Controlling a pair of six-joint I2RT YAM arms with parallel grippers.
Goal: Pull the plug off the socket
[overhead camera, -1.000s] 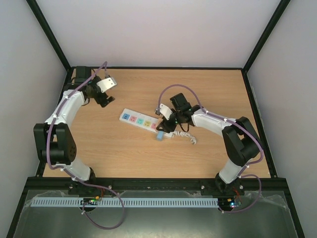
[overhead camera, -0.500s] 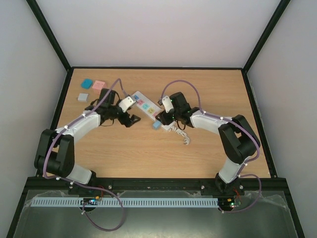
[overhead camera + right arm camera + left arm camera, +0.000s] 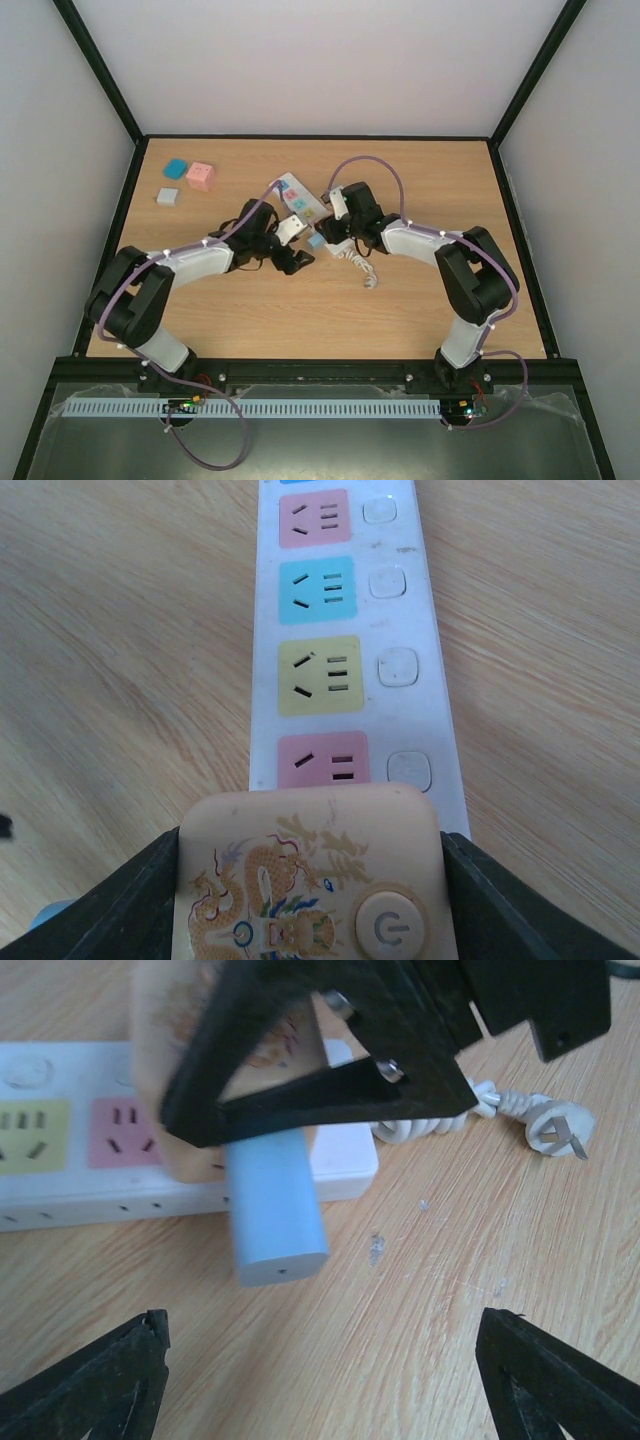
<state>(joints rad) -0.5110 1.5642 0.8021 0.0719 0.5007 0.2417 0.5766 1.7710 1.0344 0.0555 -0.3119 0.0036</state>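
As seen from its own wrist, right gripper [image 3: 310, 920] clamped on the plug [image 3: 300, 860], a beige block with a dragon print and a round power button, one black finger pressed against each side. Holds it over the near end of the socket [image 3: 360, 620]; cannot tell whether seated in an outlet or lifted clear. Stretching away from the plug, a long white strip with outlets in a row: pink, yellow, blue, pink, a small button beside each. Lies at a slant on the table [image 3: 430, 320], around the middle and toward the far side in the top view. Left gripper [image 3: 320, 1345] spread wide, gripping nothing, both fingertips low over bare wood near the strip. Faces the right gripper and the plug from the strip's long side. Against that long edge, a light-blue bar [image 3: 275, 1220], far end hidden under the plug. Past the strip's end, a coiled white cord [image 3: 430, 1125], finishing in a pronged end [image 3: 558, 1130] flat on the wood. Well apart, near the far left corner: a blue tile [image 3: 176, 166], a pink block [image 3: 201, 176], a grey block [image 3: 167, 197].
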